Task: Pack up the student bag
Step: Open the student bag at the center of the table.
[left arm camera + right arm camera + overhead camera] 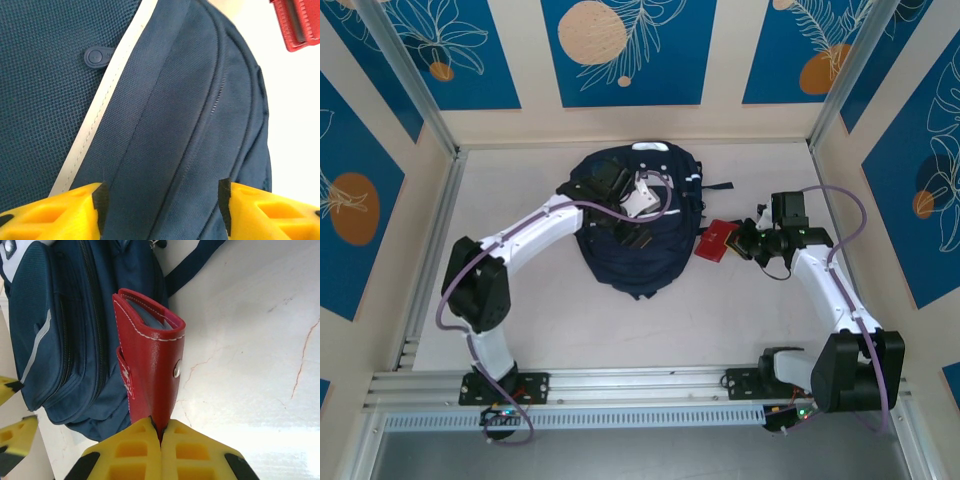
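Right claw (pixel 161 436) clamps red snap wallet (pixel 155 365) beside student bag (pixel 625 268), presumably for packing; left claw (pixel 162 200), jaws apart, straddles bag fabric, likely to steady it.

One navy backpack (pixel 630 272) is counted, one red snap-closure wallet (pixel 717 241), and two white arms (left arm (pixel 535 232), right arm (pixel 832 290)).
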Motion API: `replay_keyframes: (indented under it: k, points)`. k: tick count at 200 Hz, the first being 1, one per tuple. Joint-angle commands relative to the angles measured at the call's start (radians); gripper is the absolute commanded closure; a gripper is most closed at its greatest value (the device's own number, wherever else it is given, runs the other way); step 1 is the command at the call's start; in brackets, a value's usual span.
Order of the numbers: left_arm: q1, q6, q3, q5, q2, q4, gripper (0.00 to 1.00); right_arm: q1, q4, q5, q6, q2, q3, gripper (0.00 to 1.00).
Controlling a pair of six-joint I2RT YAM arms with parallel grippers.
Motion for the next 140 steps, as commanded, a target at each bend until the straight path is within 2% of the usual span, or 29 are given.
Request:
replay_keyframes:
  k: [1,19,54,107,140]
  points:
    - [-0.003,0.058,0.058,-0.021,0.04,-0.041,0.45,-0.006,-0.02,-0.052,0.0,-0.017,0.028,1.0]
    - [-0.003,0.057,0.069,-0.056,0.056,-0.044,0.49,-0.006,-0.021,-0.056,0.002,-0.018,0.027,1.0]
    - [-0.003,0.049,0.075,-0.125,0.054,-0.019,0.67,-0.005,-0.016,-0.062,0.014,-0.023,0.023,1.0]
    - [-0.003,0.031,0.067,-0.084,-0.013,0.025,0.82,-0.007,-0.017,-0.094,0.027,-0.056,0.032,1.0]
    - [-0.004,0.002,0.007,-0.089,-0.086,0.144,0.92,-0.002,0.0,-0.159,0.038,-0.079,0.036,1.0]
